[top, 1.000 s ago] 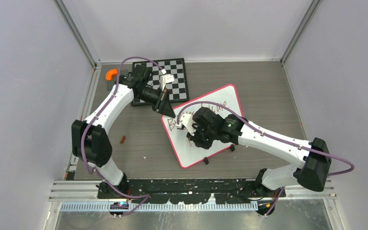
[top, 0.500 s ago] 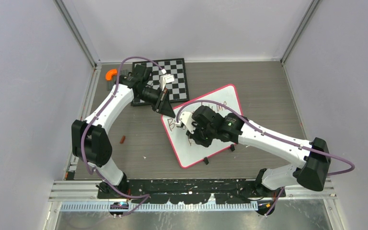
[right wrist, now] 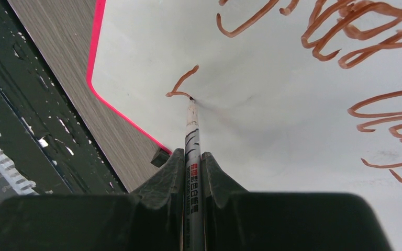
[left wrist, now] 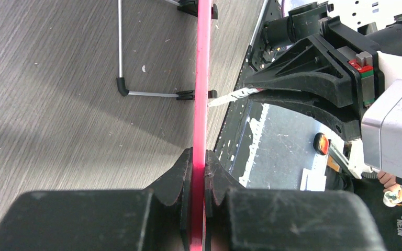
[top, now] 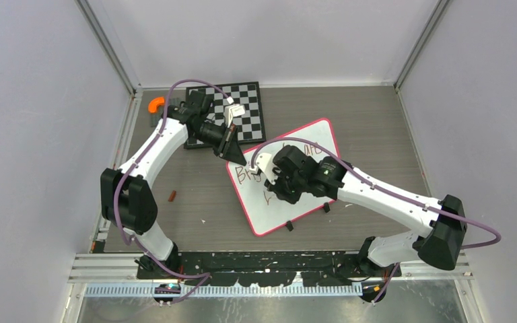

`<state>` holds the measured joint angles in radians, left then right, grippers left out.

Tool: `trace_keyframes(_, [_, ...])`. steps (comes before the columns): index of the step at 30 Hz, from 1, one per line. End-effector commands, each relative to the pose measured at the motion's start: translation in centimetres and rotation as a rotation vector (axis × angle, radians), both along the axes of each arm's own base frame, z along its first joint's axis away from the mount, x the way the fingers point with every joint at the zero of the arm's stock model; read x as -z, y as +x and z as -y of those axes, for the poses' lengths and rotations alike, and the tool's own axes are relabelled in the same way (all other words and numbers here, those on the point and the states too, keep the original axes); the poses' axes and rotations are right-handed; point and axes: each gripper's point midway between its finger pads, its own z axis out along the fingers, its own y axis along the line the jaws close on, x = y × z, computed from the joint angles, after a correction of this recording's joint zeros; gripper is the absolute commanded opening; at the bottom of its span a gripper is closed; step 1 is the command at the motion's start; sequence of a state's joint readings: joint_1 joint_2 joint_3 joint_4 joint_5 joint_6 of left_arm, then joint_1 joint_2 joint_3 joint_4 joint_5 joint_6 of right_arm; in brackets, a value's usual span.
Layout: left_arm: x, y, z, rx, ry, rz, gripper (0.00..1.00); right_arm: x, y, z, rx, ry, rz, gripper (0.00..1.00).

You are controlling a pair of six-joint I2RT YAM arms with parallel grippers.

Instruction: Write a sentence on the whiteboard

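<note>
The whiteboard (top: 313,138), white with a pink-red rim, stands tilted in the middle of the table. My left gripper (top: 235,156) is shut on its upper-left corner; the rim (left wrist: 201,94) runs between the jaws in the left wrist view. My right gripper (top: 274,183) is shut on a grey marker (right wrist: 192,141), whose tip touches the board (right wrist: 272,120) at the end of a short new stroke (right wrist: 182,83). Reddish-brown letters of the sentence (right wrist: 345,31) fill the upper right of the right wrist view. From above, the right arm hides most of the writing (top: 248,175).
A black-and-white checkered board (top: 246,108) lies at the back, under the left arm. An orange piece (top: 155,104) sits at the back left. A small brown object (top: 171,196) lies on the table left of the whiteboard. Two black clip feet (top: 289,226) stick out at the whiteboard's near edge.
My right gripper has shifted slightly toward the back over the board with the marker, uncovering more letters at the board's left. The left arm has not moved.
</note>
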<state>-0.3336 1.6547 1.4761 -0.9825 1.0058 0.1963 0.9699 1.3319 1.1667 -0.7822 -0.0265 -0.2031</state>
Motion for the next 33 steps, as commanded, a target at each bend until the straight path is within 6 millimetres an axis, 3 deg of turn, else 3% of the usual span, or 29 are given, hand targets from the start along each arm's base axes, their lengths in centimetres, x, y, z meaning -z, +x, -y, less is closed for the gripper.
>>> trace_keyframes(1, [0.7,0.2,-0.3,-0.019,0.042,0.0,0.0,-0.8,0.8,1.0,0.041,0.007,0.053,0.0])
trace_keyframes(10, [0.7,0.2,-0.3,-0.016,0.04,0.001,0.0,0.6,0.0,0.9,0.008,-0.012,0.004,0.0])
trace_keyframes(22, [0.7,0.1,-0.2,-0.015,0.038,-0.001,0.0,-0.7,1.8,2.2,0.083,-0.031,0.081,0.0])
trace_keyframes(27, [0.6,0.1,-0.2,-0.015,0.034,-0.001,0.0,-2.2,2.9,3.0,0.12,-0.008,0.105,0.0])
trace_keyframes(33, [0.5,0.2,-0.2,-0.016,0.033,-0.001,0.0,-3.6,3.3,2.2,0.115,0.026,0.108,0.0])
